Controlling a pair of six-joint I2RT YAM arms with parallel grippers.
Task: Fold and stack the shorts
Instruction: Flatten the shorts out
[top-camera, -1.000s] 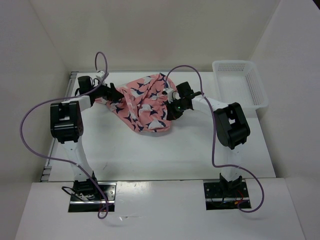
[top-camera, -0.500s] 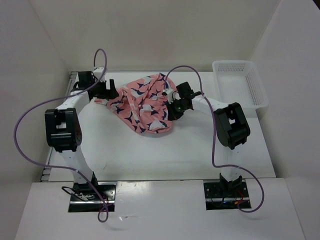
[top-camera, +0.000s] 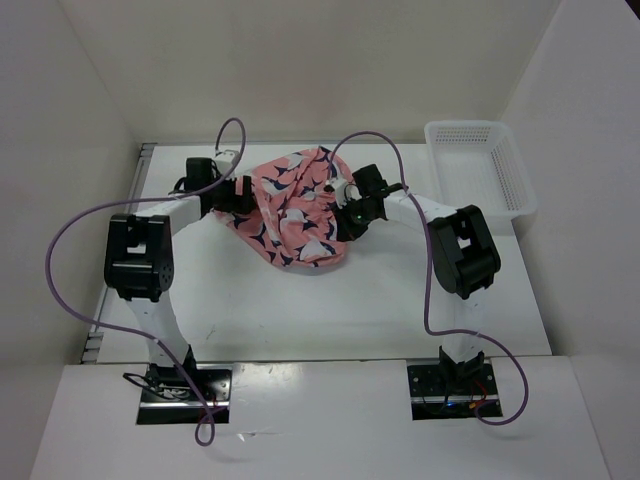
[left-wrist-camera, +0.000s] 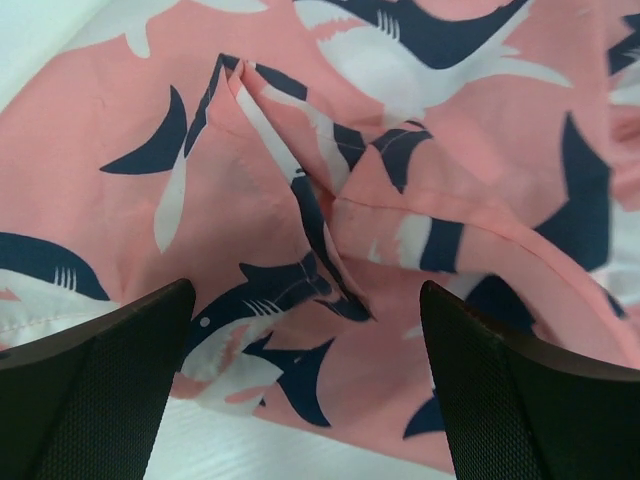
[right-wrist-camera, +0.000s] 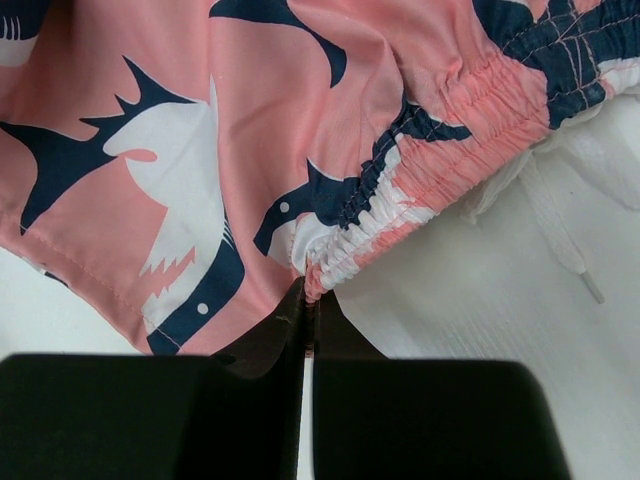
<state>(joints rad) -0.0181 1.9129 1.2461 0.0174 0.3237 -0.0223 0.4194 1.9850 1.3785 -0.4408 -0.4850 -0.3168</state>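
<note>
Now that the left gripper (top-camera: 236, 190) has swung in over the shorts (top-camera: 295, 215), jaws wide and empty, the cloth lies bunched at the far middle of the table (top-camera: 300, 300). The right gripper (top-camera: 347, 212) stays pinched tight on the waistband (right-wrist-camera: 430, 170). Folding, I'd say, has barely begun.

Salmon-pink shorts (top-camera: 295, 208) carry navy-blue and white shark prints.

No readable text, labels or numbers — none anywhere
</note>
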